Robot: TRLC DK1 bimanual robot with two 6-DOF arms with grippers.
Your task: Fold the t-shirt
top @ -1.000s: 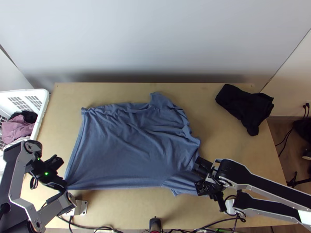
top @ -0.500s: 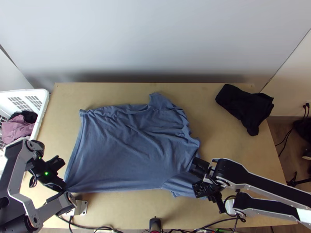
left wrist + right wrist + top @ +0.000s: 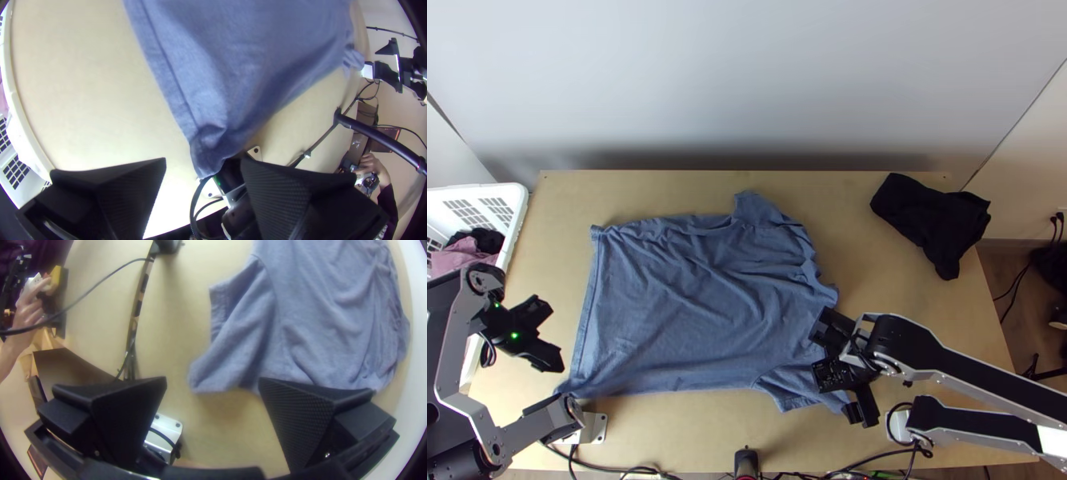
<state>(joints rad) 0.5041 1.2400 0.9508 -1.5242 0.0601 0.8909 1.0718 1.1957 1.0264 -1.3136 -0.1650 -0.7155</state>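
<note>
Blue shirt lies spread; I record left gripper, eight o'clock, backed off the hem corner, right gripper, four o'clock, opened wider. Both released; first fold seemingly pending.

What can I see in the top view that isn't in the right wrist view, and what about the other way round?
Top view: the white basket with pink cloth in it, the bunched black cloth at the table's far right, and the open left gripper.

Right wrist view: the ridged inner face of one finger, and a yellow object near the edge.

Both: the blue t-shirt spread on the wooden table, its near sleeve, and the open right gripper.
</note>
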